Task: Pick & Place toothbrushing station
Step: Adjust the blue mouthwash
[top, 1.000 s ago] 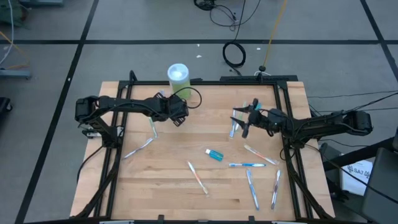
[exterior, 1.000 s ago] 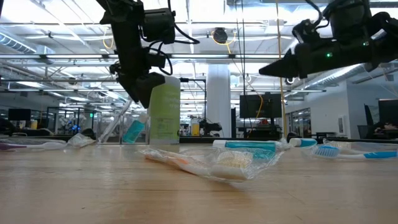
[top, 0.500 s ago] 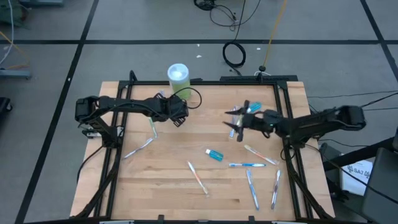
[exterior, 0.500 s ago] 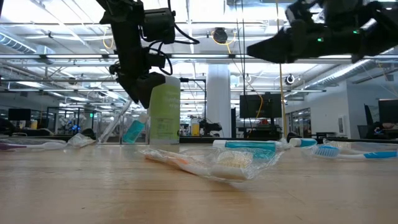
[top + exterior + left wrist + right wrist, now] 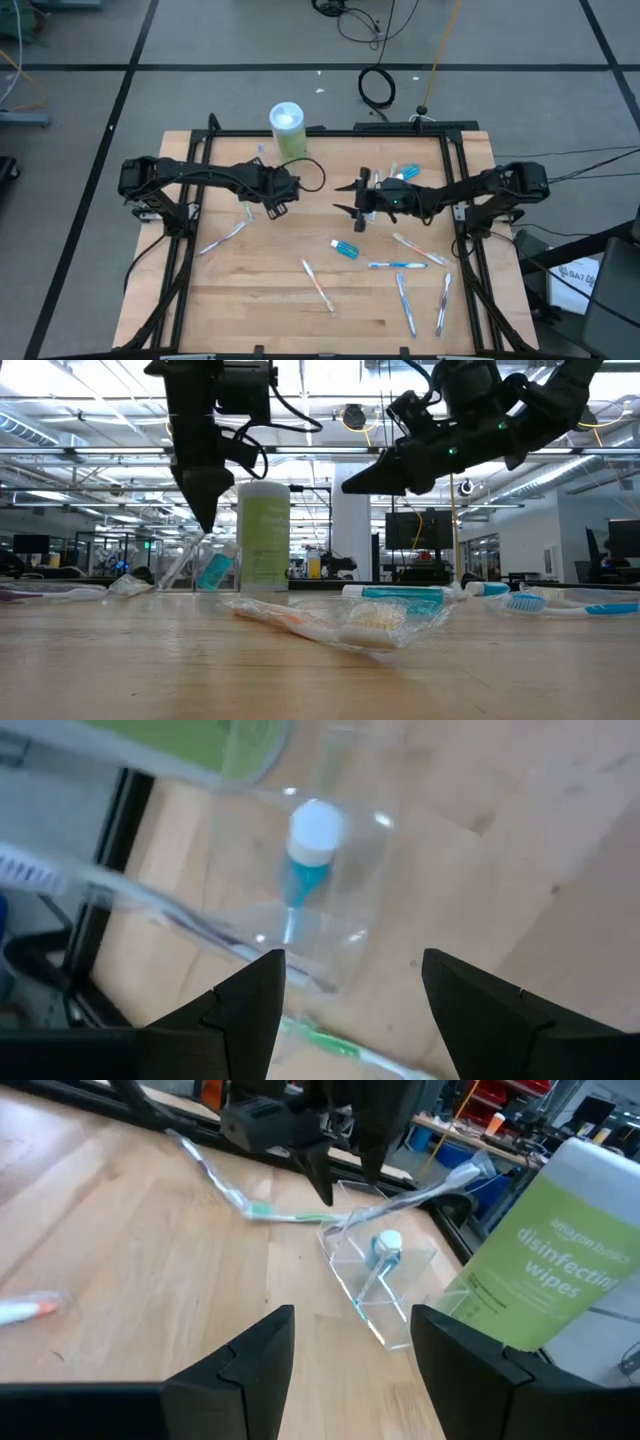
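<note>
— What is sitting on the desk (image 5: 250, 300), biggest things first?

— The green wipes container (image 5: 287, 128) is standing at the far edge, left of the middle. Both arms are reaching in over the desk's middle. The left gripper (image 5: 276, 207) is hanging just this side of the container, pointing down, its fingers (image 5: 250, 1010) standing apart with nothing between them. The right gripper (image 5: 352, 203) is hovering near the centre, aimed toward the left one, jaws spread and empty too.

— And the clear cup?

— The clear plastic cup (image 5: 375, 1280) is standing beside the container, under the left gripper, with a blue white-capped tube (image 5: 308, 850) and a toothbrush (image 5: 440, 1185) showing in or through it; I cannot tell which.

— The rest?

— Other toothbrushes are lying scattered: one (image 5: 222, 238) toward the left edge, one (image 5: 318, 285) near the front centre, several (image 5: 405, 300) toward the front right corner. Another small blue tube (image 5: 345, 249) is lying near the centre.
</note>
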Tool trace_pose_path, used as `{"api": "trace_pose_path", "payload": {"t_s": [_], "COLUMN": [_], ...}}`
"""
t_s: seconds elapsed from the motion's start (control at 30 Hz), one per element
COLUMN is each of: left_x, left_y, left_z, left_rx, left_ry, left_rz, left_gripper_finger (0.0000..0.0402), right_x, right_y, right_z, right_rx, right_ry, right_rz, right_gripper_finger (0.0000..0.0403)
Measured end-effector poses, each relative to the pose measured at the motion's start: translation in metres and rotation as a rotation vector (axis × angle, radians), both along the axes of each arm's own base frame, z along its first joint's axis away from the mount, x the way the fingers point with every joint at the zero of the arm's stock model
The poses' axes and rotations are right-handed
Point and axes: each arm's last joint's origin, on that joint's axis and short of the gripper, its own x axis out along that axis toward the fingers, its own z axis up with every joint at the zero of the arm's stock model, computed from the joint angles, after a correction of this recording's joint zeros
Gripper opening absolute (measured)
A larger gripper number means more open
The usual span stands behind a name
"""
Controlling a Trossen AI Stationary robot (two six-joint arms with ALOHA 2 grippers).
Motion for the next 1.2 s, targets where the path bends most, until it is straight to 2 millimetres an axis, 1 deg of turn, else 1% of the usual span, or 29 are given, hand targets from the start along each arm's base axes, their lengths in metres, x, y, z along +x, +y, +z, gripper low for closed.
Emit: {"api": "trace_pose_path", "payload": {"t_s": [0.2, 0.43, 0.53, 0.67, 0.83, 0.97, 1.07, 1.2], "left_x": [0.005, -0.003, -0.007, -0.007, -0.007, -0.005, -0.006, -0.006], "left_y": [0.005, 0.023, 0.029, 0.033, 0.032, 0.033, 0.036, 0.039], "left_z": [-0.007, -0.024, -0.030, -0.031, -0.031, -0.031, -0.031, -0.031], "left_rx": [-0.005, -0.068, -0.062, -0.063, -0.106, -0.097, -0.112, -0.117], "left_ry": [-0.033, -0.031, -0.026, -0.023, -0.028, -0.039, -0.025, -0.023], "left_rz": [-0.034, 0.005, 0.018, 0.014, -0.013, -0.025, -0.075, -0.080], "left_gripper_finger": [0.0241, 0.0241, 0.0241, 0.0241, 0.0241, 0.0241, 0.0226, 0.0170], "right_x": [-0.001, -0.001, -0.001, -0.001, -0.001, -0.001, -0.001, -0.001], "right_y": [0.000, 0.000, 0.000, 0.000, 0.000, 0.000, 0.000, 0.000], "right_z": [0.004, 0.003, 0.003, 0.003, 0.003, 0.003, 0.003, 0.003], "right_rx": [0.022, 0.022, 0.018, 0.006, -0.003, -0.003, -0.003, -0.003], "right_ry": [-0.020, -0.012, -0.014, -0.011, -0.010, -0.010, -0.010, -0.010], "right_rz": [-0.005, -0.005, -0.004, -0.002, 0.000, 0.000, 0.000, 0.000], "right_gripper_finger": [0.0196, 0.0196, 0.0196, 0.0196, 0.0196, 0.0196, 0.0196, 0.0196]}}
